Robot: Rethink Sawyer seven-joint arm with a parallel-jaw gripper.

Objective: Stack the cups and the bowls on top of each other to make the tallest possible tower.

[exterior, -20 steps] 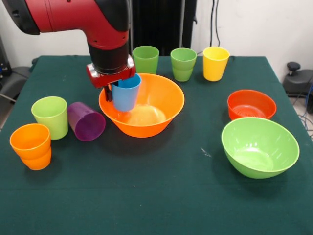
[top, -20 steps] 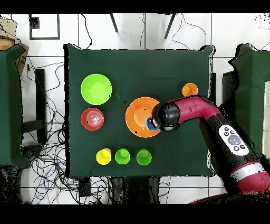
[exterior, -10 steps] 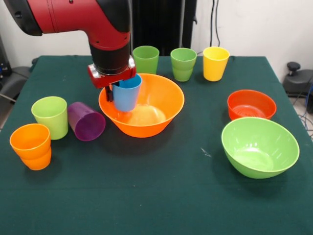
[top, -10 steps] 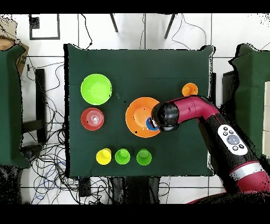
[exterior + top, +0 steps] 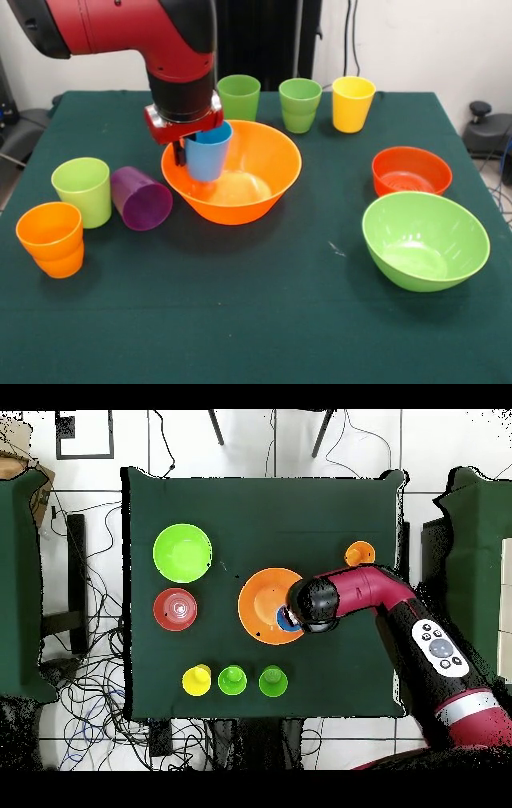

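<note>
Front view shows the hand [image 5: 192, 148] clamped on the rim of the blue cup [image 5: 207, 155], which hangs upright inside the large orange bowl [image 5: 254, 180] (near its rim). Beside this bowl a purple cup [image 5: 141, 198] lies on its side on the tabletop [image 5: 256, 320], and the lime-green bowl [image 5: 425, 240] stands well apart.

open table front [image 5: 264, 320], purple cup [image 5: 141, 198] beside orange bowl [image 5: 264, 172]

I count seven small plastic cups [image 5: 207, 152]: one blue, one purple, one yellow, one orange, three green. Three round glossy plastic bowls [image 5: 424, 240]: large orange, large lime-green, small red-orange.
</note>
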